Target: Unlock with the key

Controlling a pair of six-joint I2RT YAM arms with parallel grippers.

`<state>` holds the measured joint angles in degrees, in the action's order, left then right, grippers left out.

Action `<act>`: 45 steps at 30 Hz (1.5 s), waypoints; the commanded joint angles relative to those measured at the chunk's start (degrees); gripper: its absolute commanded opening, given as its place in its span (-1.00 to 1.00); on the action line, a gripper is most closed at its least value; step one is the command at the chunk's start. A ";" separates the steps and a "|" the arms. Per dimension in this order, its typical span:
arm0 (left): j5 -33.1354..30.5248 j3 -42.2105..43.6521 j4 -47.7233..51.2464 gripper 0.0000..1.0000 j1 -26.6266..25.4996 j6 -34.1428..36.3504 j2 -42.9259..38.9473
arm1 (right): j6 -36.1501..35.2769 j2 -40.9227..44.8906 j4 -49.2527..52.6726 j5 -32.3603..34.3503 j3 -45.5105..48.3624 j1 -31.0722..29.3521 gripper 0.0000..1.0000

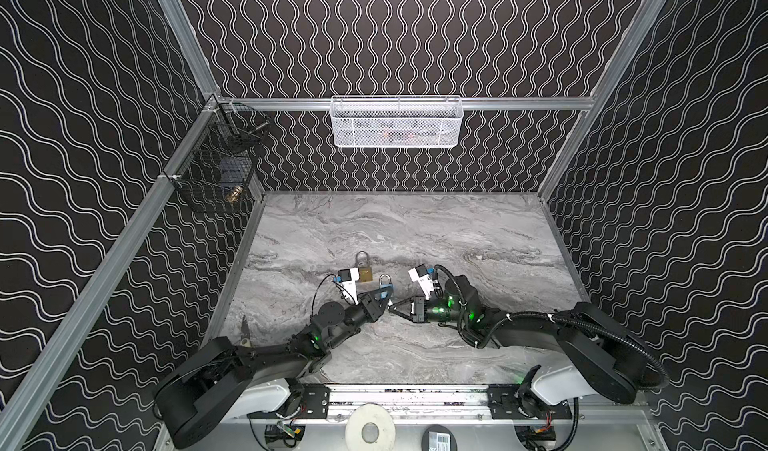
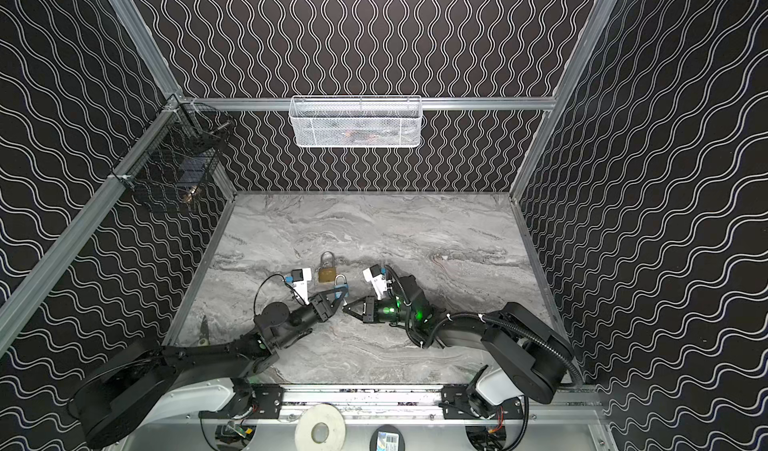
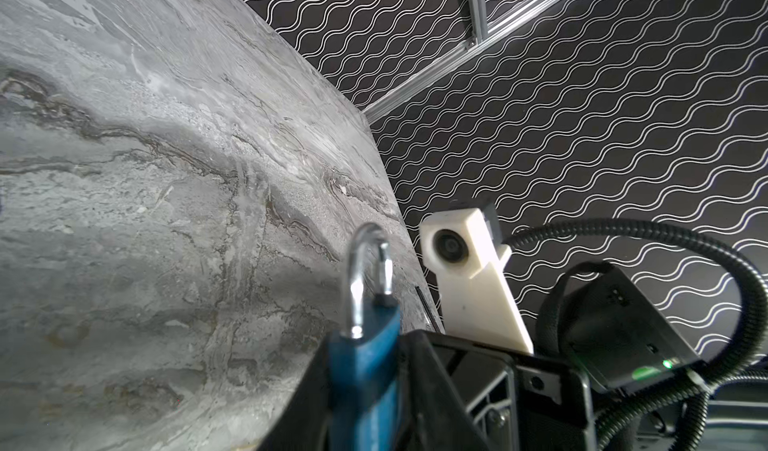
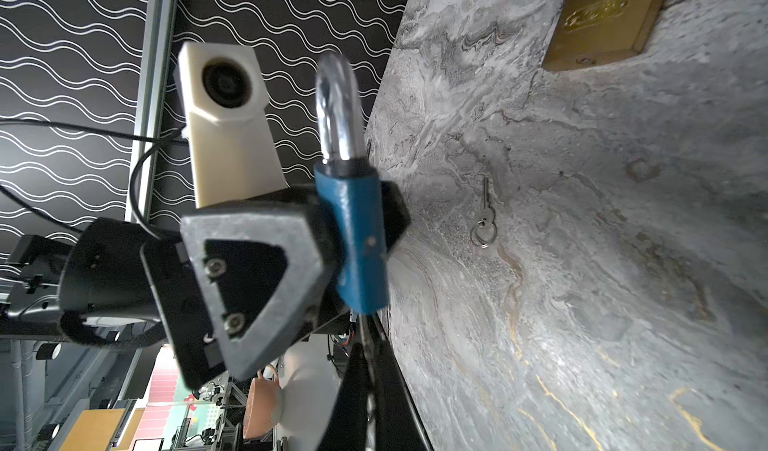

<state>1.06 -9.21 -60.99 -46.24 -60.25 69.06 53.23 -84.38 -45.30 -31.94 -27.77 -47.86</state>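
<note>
In both top views my left gripper [image 1: 385, 297] [image 2: 339, 297] is shut on the blue padlock [image 1: 385, 287] [image 2: 340, 287], holding its body off the marble table [image 1: 478, 237] with the silver shackle pointing away. The left wrist view shows the black fingers [image 3: 419, 370] pressed on both flat sides of the blue padlock [image 3: 365, 345]. My right gripper [image 1: 390, 309] [image 4: 368, 345] is shut, its tips at the blue padlock's [image 4: 359, 237] underside. A thin metal strip, apparently the key, is pinched there and mostly hidden. The shackle looks seated.
A brass padlock [image 1: 365, 271] [image 4: 602, 25] lies flat just behind the blue one. A small key on a ring [image 4: 484, 214] lies on the table beside it. A white mesh basket [image 1: 395, 123] and a black wire basket [image 1: 220, 166] hang on the walls. Pliers [image 1: 245, 329] lie at the left edge.
</note>
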 commanded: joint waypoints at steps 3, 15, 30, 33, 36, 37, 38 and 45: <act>3.70 0.16 -8.79 -0.86 0.18 -1.19 2.87 | 0.20 1.92 -3.84 0.30 0.11 0.13 -1.00; 4.91 3.30 -27.68 -1.00 0.11 -1.68 10.91 | 10.41 -1.17 -23.60 1.99 4.24 1.98 -1.00; 2.90 3.94 -27.60 -1.00 0.03 2.19 6.76 | 16.19 -9.93 -41.16 6.62 -0.07 -0.48 -1.00; 3.28 3.68 -27.62 -1.00 -0.01 2.53 7.06 | 15.52 -10.26 -39.53 5.60 -1.74 -0.50 -1.00; 5.08 3.56 -27.60 -1.00 0.04 2.33 7.29 | 16.63 -10.76 -41.77 5.74 -1.47 -0.41 -1.00; 5.30 3.82 -27.45 -1.00 0.09 2.13 6.99 | 16.42 -10.52 -41.44 5.52 -1.33 -0.19 -1.00; 5.80 4.02 -27.34 -1.00 0.16 1.60 6.77 | 16.09 -10.10 -40.75 5.19 -1.19 0.16 -1.00; 6.94 5.35 -27.36 -1.00 0.26 0.20 5.83 | 13.29 -7.26 -36.97 4.52 0.00 1.48 -1.00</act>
<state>1.67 -4.47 -89.65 -45.95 -60.10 75.20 67.81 -93.17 -77.06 -33.34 -27.64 -47.37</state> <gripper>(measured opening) 0.146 0.060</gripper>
